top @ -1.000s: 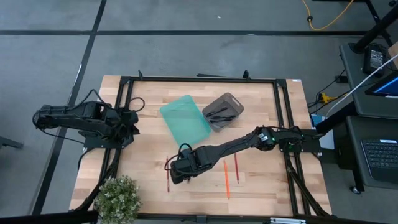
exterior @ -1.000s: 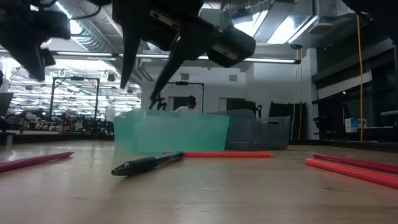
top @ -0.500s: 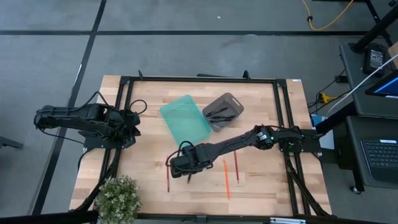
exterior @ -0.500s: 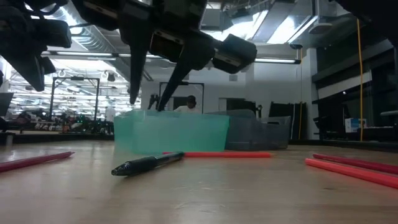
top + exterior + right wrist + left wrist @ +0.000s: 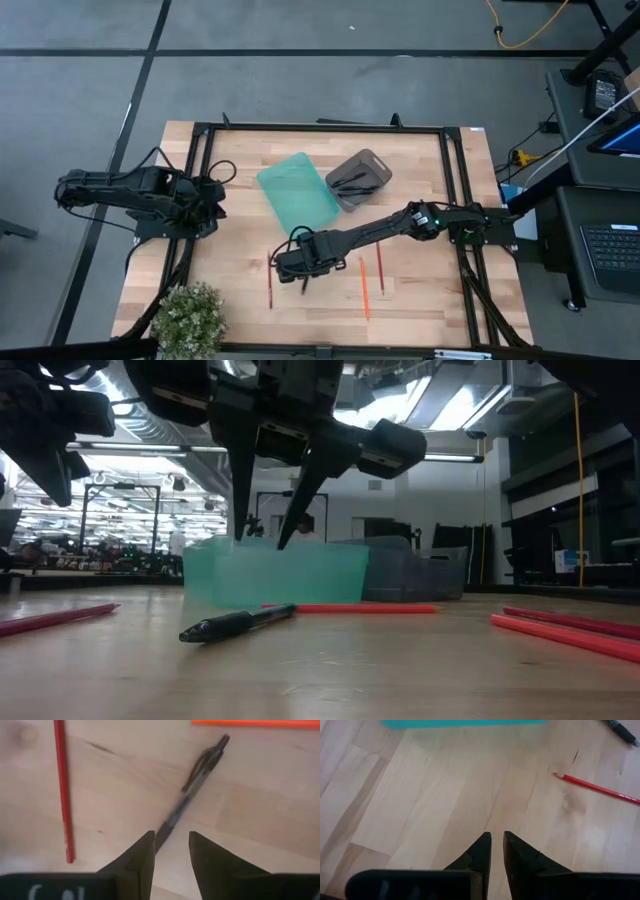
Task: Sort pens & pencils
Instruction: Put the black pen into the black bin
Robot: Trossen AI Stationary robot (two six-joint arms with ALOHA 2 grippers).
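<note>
Wooden surface (image 5: 420, 300) has plenty of bare room around the teal tray (image 5: 298, 190). Right gripper (image 5: 170, 845) hangs below it, fingers spread, straddling a black pen (image 5: 192, 782); red pencils (image 5: 62, 790) alongside. Left gripper (image 5: 496, 847), probably idle, fingers narrow.

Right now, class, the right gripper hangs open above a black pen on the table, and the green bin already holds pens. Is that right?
One slip: the pens lie in the grey bin, not the green bin, as the high view shows. The right gripper does hang open above a black pen.
</note>
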